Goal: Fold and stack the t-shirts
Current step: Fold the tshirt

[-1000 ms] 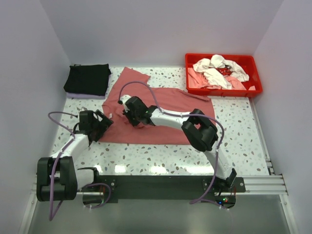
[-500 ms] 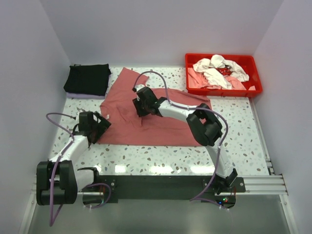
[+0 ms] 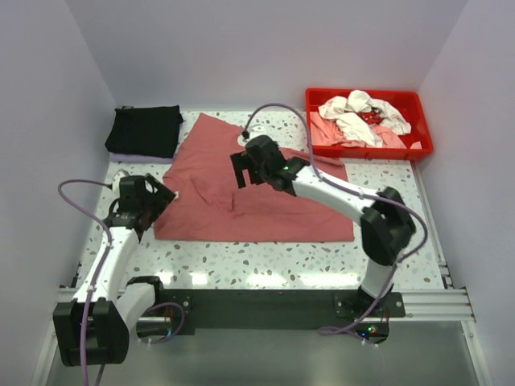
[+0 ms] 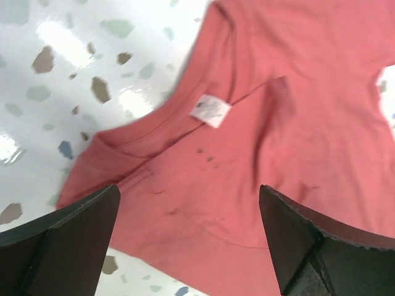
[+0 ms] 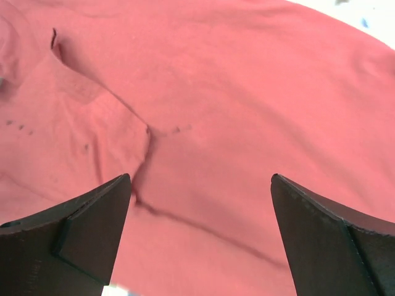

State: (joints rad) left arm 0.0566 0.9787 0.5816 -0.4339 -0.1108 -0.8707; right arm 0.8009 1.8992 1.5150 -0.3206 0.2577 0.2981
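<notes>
A dusty brick-red t-shirt (image 3: 265, 205) lies spread on the speckled table, with creases near its middle. Its collar and white label (image 4: 210, 111) show in the left wrist view. My left gripper (image 3: 163, 198) (image 4: 191, 237) hovers open at the shirt's left edge, holding nothing. Above the shirt's upper middle my right gripper (image 3: 241, 173) (image 5: 200, 231) stands open and empty, over a dark crease (image 5: 185, 219). A folded black t-shirt (image 3: 145, 130) rests at the back left on a pale folded cloth (image 3: 133, 158). White t-shirts (image 3: 362, 112) and a pink one (image 3: 326, 135) lie crumpled in the tray.
The bright-red plastic tray (image 3: 425, 121) stands at the back right corner. Walls close in the table on the left, back and right. Bare speckled tabletop (image 3: 265, 261) runs between the red shirt and the arm bases.
My right gripper has opened, let go of the red shirt and moved toward the back right. The shirt's left part now lies flatter. The left arm has drawn slightly left.
</notes>
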